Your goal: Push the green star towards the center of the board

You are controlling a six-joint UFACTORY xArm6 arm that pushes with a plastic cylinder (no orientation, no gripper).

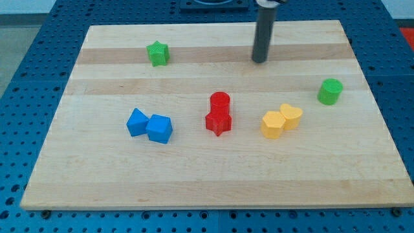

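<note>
The green star [157, 53] lies near the top left of the wooden board [213, 181]. My tip [259, 61] rests on the board near the view's top, well to the right of the green star and apart from every block. The rod rises straight up out of the view's top edge.
A green cylinder [330, 91] stands at the right. A red cylinder [220, 101] touches a red star [218, 122] near the middle. Two yellow blocks [281, 120] touch right of them. Two blue blocks [149, 125] touch at the left.
</note>
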